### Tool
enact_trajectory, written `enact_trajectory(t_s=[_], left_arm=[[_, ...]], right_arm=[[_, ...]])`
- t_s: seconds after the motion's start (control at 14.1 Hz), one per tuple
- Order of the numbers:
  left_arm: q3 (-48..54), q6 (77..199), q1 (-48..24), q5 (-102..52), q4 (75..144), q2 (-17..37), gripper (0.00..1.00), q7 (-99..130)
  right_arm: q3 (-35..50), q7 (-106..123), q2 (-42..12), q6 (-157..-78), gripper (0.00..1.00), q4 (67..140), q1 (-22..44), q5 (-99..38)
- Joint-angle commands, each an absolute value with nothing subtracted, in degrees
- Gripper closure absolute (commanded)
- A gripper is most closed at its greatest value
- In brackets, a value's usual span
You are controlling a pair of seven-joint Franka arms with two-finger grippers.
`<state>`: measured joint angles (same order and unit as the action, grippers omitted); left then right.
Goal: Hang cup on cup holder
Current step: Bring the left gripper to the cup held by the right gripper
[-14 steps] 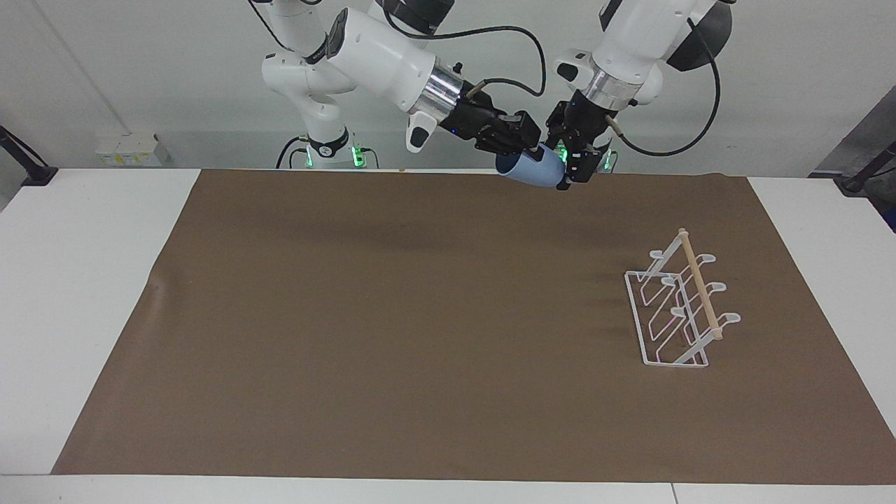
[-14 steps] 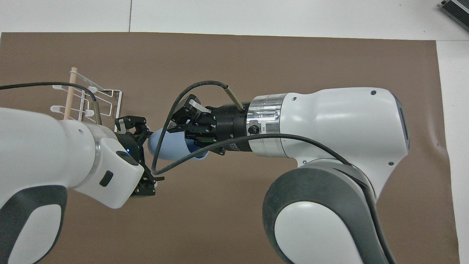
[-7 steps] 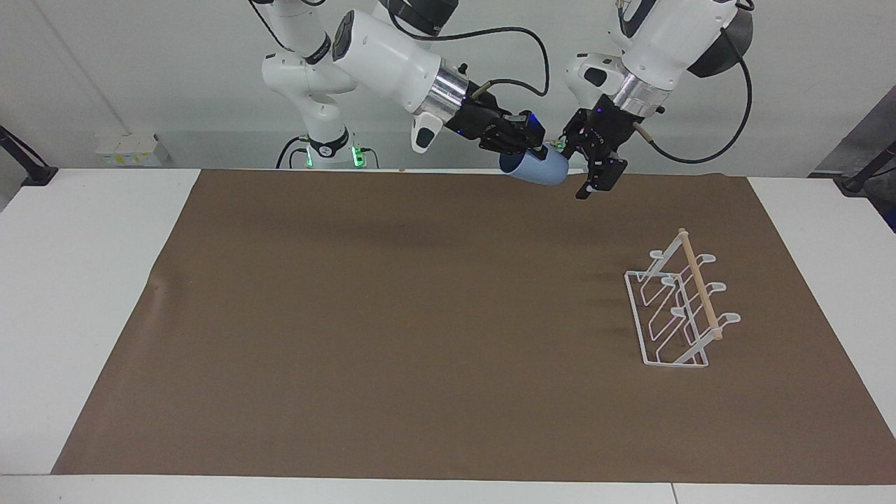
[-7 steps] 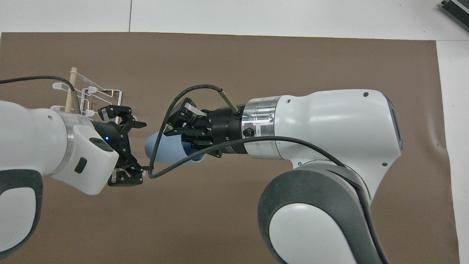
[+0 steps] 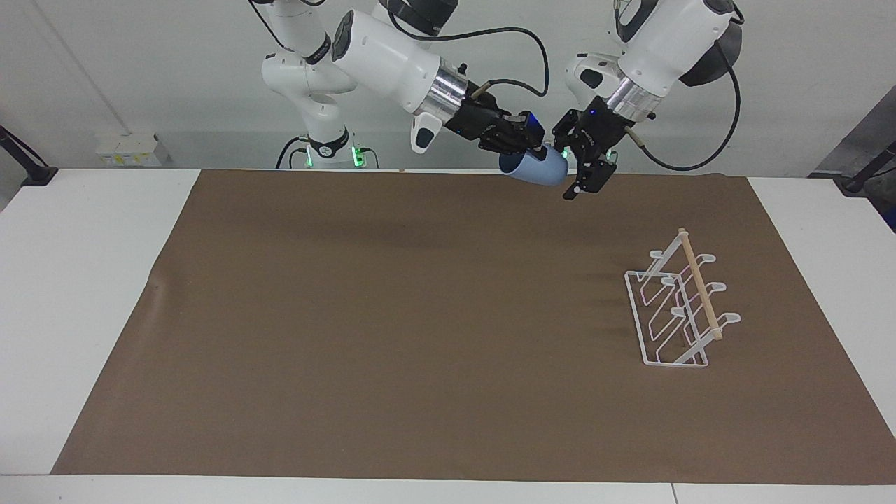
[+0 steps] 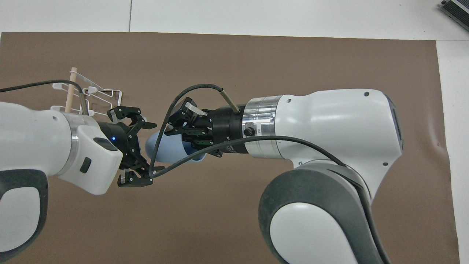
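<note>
The light blue cup (image 5: pixel 533 169) is up in the air on its side over the mat, also seen in the overhead view (image 6: pixel 165 148). My right gripper (image 5: pixel 526 148) is shut on the cup at its rim end (image 6: pixel 182 138). My left gripper (image 5: pixel 570 165) is open, its fingers on either side of the cup's closed end (image 6: pixel 147 152); I cannot tell whether they touch it. The white wire cup holder (image 5: pixel 673 313) with its wooden rod stands on the mat toward the left arm's end (image 6: pixel 98 96), with no cup on it.
A brown mat (image 5: pixel 420 336) covers most of the white table (image 5: pixel 84 280). The left arm partly covers the cup holder in the overhead view. Black cables loop from both wrists.
The left gripper pulled off the cup's closed end toward the left arm's end, and has now come back to straddle that end. The right gripper and cup hardly moved.
</note>
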<state>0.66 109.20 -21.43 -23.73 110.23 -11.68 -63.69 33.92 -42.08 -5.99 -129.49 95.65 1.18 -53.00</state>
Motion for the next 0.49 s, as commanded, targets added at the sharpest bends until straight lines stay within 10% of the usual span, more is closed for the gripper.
enact_trajectory(t_s=[0.0,0.42], left_arm=[[0.7,110.66,-21.71,-25.75,111.89,-13.18,0.0,-64.33],[2.29,110.57,-21.8,-30.58,111.36,-13.01,0.0,-62.41]], right_arm=[[34.28,-42.98,-6.5,-129.64,1.0,94.57,0.7,-53.61],[34.28,-42.98,-6.5,-129.46,1.0,94.22,0.44,-53.61]])
